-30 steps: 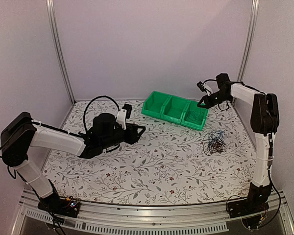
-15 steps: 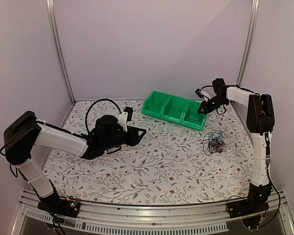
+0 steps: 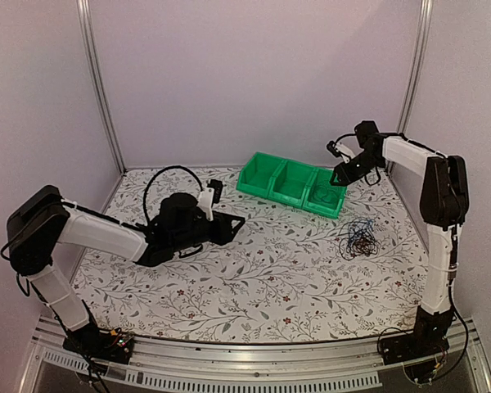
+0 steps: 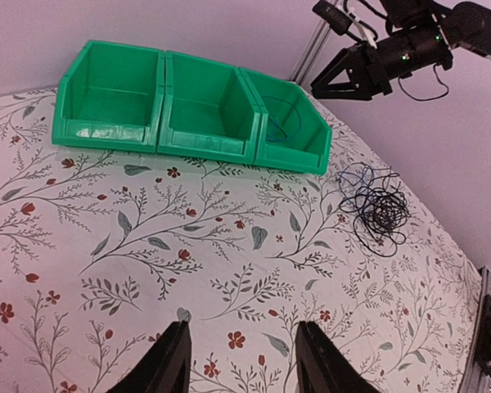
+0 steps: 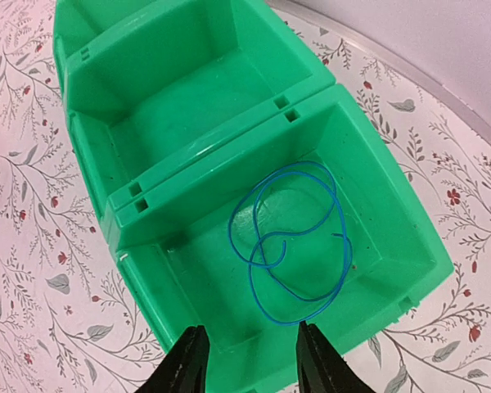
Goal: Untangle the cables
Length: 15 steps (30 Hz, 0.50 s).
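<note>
One thin blue cable (image 5: 266,241) curls in the bin (image 5: 229,176); left pincer (image 4: 241,360) and right pincer (image 5: 250,360) gape empty.

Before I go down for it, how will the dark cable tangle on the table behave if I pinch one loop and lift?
Probably floppy: the cable tangle is very thin wire in loose curls, so it should sag. Its loops overlap, so the whole clump may well rise together. It looks light and easy to drag.

Green bins (image 5: 188,115) gleam: smooth, glossy plastic. The thin blue cable (image 5: 266,243) looks slick and plastic-coated. The counter (image 4: 229,246) wears a matt floral print; its front rail (image 3: 229,352) is brushed metal.
</note>
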Motion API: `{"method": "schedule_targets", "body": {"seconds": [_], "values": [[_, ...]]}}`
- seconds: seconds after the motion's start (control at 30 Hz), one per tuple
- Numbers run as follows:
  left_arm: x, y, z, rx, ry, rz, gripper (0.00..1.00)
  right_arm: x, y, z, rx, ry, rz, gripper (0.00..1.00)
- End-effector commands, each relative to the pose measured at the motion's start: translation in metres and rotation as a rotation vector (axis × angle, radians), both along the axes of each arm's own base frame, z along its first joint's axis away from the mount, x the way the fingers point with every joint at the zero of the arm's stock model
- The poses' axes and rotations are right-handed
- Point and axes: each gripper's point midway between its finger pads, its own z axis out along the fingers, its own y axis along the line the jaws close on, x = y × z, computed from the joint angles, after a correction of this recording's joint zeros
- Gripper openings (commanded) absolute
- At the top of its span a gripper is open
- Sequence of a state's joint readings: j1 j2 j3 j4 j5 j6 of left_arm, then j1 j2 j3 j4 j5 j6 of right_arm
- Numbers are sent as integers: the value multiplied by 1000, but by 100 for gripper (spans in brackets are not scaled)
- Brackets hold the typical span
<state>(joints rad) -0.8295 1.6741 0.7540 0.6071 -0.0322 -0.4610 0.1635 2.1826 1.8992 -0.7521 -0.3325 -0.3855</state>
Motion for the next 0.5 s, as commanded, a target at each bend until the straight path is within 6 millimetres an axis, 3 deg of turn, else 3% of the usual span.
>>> {"method": "schedule_targets", "body": {"seconds": [0.0,0.13,0.23,0.37,0.47], "values": [[0,-11,4,-7,3,-27,43,-25,-10,47,-16,-55,-8,43],[2,-15,2,10,4,-37,43,-56,-17,46,-39,-36,12,44],[0,-22,1,22,7,-71,43,-89,-26,32,-100,-8,65,44],[-3,-28,-4,39,8,-97,44,-122,-46,21,-168,1,82,42],[-7,-34,-7,38,23,-121,44,-133,-68,19,-179,19,24,38]]}}
